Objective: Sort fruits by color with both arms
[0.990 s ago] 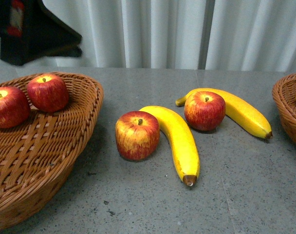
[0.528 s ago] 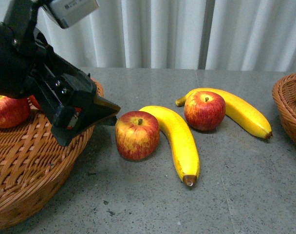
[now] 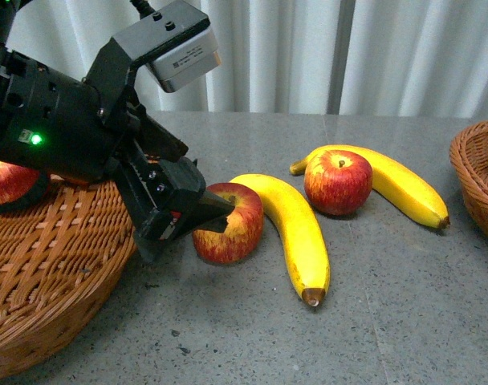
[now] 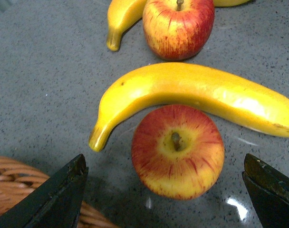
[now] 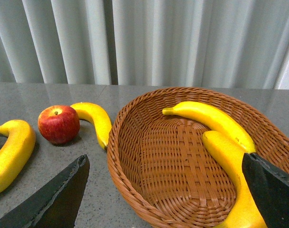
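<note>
**Q:** Where is the left gripper (image 4: 164,165), and how do its jaws stand?

**A:** It hangs low over the grey table (image 3: 388,321), just beside the left basket (image 3: 59,265). The jaws are spread wide and hold nothing. In the left wrist view one dark finger lies on each side of the near apple (image 4: 178,152), and both are clear of its skin.

**Q:** How do the loose fruits lie?

**A:** The near apple stands upright, stem up, touching the inner curve of the near banana (image 3: 296,233). Behind them the far apple (image 3: 338,182) rests against the far banana (image 3: 404,188). All four lie on the table between the two baskets.

**Q:** What do the baskets contain?

**A:** The left basket shows one red apple (image 3: 3,180) at the frame edge, and the arm hides part of its interior. The right basket (image 5: 135,114) holds two bananas, one along its far wall (image 5: 211,118) and one nearer the camera (image 5: 230,161).

**Q:** And the right gripper (image 5: 164,161)?

**A:** It hovers above the right basket with its jaws far apart and nothing between them. A pale pleated curtain (image 5: 182,42) closes the background.
</note>
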